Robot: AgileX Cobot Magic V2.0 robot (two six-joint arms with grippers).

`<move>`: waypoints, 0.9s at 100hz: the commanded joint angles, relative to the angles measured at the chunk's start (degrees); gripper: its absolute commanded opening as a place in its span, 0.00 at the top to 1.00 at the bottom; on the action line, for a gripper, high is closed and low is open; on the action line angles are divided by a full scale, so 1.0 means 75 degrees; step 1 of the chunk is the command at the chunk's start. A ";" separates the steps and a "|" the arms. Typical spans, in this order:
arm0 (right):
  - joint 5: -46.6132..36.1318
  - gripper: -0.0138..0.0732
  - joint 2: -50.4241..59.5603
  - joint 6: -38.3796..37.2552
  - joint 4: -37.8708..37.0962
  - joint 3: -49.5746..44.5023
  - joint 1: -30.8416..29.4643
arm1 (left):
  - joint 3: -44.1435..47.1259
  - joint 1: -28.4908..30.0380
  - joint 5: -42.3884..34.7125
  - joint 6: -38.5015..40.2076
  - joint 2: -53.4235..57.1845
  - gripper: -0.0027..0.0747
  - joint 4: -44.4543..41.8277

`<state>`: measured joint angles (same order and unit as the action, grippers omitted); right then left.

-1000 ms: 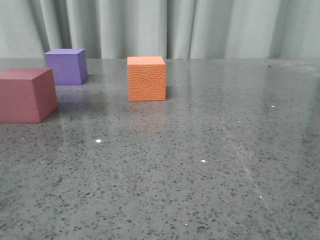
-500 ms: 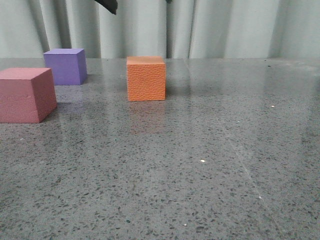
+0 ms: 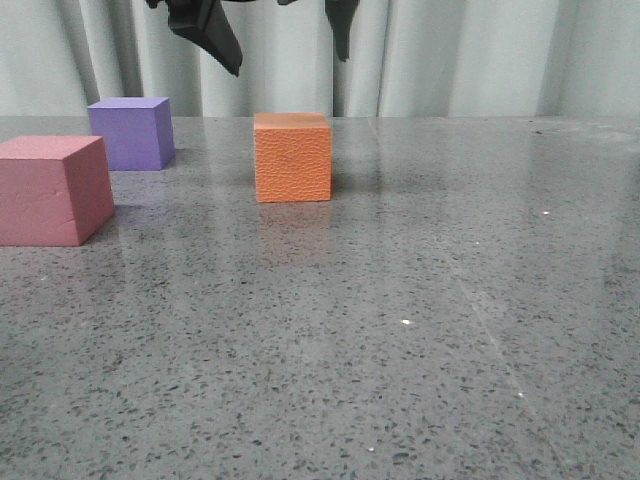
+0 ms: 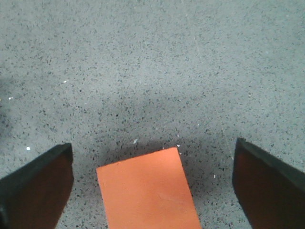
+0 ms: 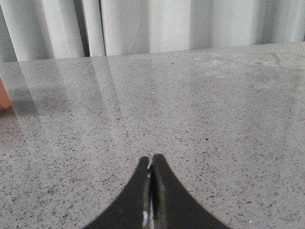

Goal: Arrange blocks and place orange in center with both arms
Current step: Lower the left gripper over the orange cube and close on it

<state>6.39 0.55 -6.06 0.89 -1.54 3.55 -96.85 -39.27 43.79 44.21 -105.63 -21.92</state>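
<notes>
The orange cube (image 3: 293, 157) stands on the grey table near the middle of the far side. My left gripper (image 3: 285, 45) hangs open above it, its two black fingers spread wider than the cube. From the left wrist camera the orange cube (image 4: 147, 191) lies below and between the left fingertips (image 4: 38, 183), untouched. The purple cube (image 3: 130, 132) sits at the far left, and the pinkish-red cube (image 3: 52, 189) is nearer, at the left edge. My right gripper (image 5: 151, 162) is shut with nothing in it, low over bare table; it does not show in the front view.
A speckled grey tabletop (image 3: 400, 320) stretches to the right and front of the cubes. A pale green curtain (image 3: 450, 55) hangs behind the table's far edge. A sliver of the orange cube (image 5: 4, 98) shows at the edge of the right wrist view.
The left gripper has come down into the front view from above, open, over the orange cube. The three cubes have not moved.
</notes>
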 commanded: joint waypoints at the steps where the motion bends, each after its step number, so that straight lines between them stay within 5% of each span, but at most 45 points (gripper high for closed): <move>1: -0.0644 0.92 0.0025 0.0076 -0.0007 0.0098 -0.0051 | -0.0255 -0.0015 -0.0147 0.0163 0.0266 0.14 -0.0174; 79: -0.0621 0.92 0.0025 0.0076 -0.0007 0.0098 -0.0051 | -0.0255 -0.0092 0.0245 0.0163 -0.0473 0.14 0.0138; 90: -0.0621 0.92 0.0025 0.0076 -0.0007 0.0098 -0.0051 | -0.0255 -0.0109 0.0265 0.0163 -0.0488 0.24 0.0154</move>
<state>6.39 0.55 -6.06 0.89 -1.54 3.55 -96.85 -39.53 47.58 44.91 -111.73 -20.28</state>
